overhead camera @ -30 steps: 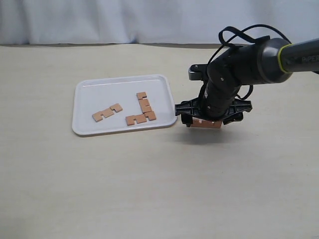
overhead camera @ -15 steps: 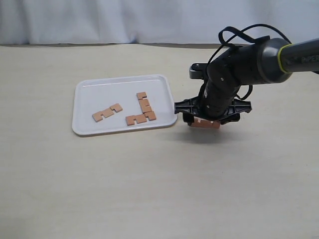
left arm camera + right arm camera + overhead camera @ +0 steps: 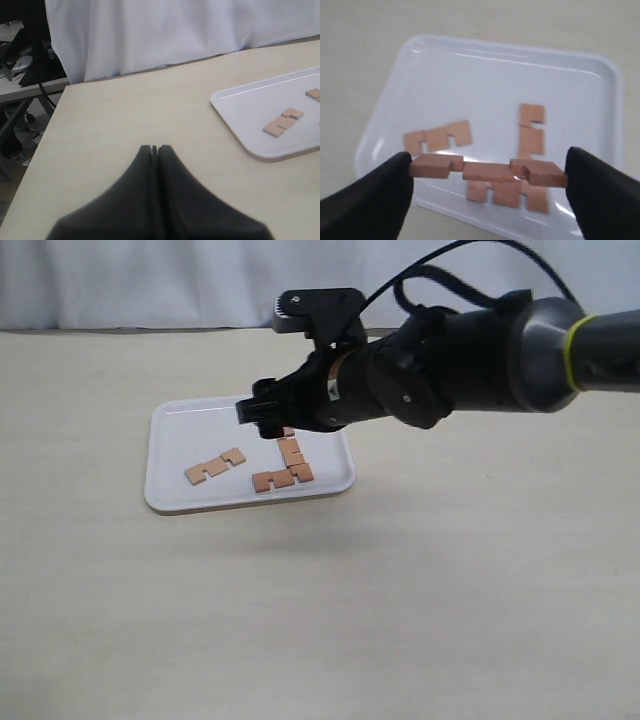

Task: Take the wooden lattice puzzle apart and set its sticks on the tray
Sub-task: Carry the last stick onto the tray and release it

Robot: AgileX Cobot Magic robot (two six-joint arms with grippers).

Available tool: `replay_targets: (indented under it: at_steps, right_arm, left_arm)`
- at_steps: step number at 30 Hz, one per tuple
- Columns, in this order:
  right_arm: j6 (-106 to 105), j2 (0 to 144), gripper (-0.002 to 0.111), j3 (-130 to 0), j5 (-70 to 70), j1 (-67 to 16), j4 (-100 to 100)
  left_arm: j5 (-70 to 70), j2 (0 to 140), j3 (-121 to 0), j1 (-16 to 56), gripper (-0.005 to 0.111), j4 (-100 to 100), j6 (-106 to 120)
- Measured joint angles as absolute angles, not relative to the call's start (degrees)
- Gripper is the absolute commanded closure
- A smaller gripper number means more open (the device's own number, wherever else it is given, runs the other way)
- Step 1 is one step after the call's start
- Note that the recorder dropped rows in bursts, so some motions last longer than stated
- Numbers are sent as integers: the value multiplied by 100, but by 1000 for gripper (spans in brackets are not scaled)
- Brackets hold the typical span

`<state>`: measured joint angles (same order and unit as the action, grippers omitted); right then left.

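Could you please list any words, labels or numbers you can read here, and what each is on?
None can be read.
A small pale sticker on the right arm is too small to make out.
The tray, the sticks and the table show no print.

Tray [image 3: 172, 440]: on the table [image 3: 420, 600], left of middle from where I watch.
Left stick [image 3: 214, 466]: in the tray's left half.
Right sticks [image 3: 293, 455]: in its right half, touching, forming an L.
Held stick [image 3: 485, 171]: above the tray, spanning my right gripper [image 3: 489, 165].
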<state>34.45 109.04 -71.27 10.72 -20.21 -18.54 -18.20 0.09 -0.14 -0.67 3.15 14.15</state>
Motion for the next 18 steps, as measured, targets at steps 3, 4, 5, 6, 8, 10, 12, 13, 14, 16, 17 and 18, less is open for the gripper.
replay_targets:
  at_steps: [3,4,5,6,8,10,12,13,14,16,17,18]
  right_arm:
    - [3428,11186,70,-7127,269,-2143,-1863]
    - [3428,11311,60,-7127,31,-2142,-1863]
    - [3417,11439,54,-7127,-171,-2142,-1863]
    - [3419,11565,46,-7127,-311,-2142,-1863]
    - [3414,11797,33,-7127,-632,-2130,-1863]
    - [3404,11959,25,-7137,-837,-2122,-1787]
    - [3404,12081,20,-7206,-911,-2118,-1734]
    - [3404,12111,18,-7243,-924,-2118,-1710]
    - [3404,12138,17,-7274,-936,-2118,-1696]
    - [3431,12138,16,-7333,-963,-2118,-1696]
    - [3449,12111,16,-7358,-962,-2118,-1696]
    - [3474,12076,16,-7374,-930,-2118,-1696]
  left_arm:
    - [-1820,9,-14,-67,107,315,1415]
    - [-1820,9,-14,-67,107,315,1415]
    - [-1820,9,-14,-67,107,315,1415]
    - [-1820,9,-14,-67,107,315,1415]
    - [-1820,9,-14,-67,107,315,1415]
    - [-1820,9,-14,-67,107,315,1415]
    - [-1820,9,-14,-67,107,315,1415]
    - [-1820,9,-14,-67,107,315,1415]
    - [-1820,9,-14,-67,107,315,1415]
    - [-1820,9,-14,-67,107,315,1415]
    - [-1820,9,-14,-67,107,315,1415]
    - [-1820,9,-14,-67,107,315,1415]
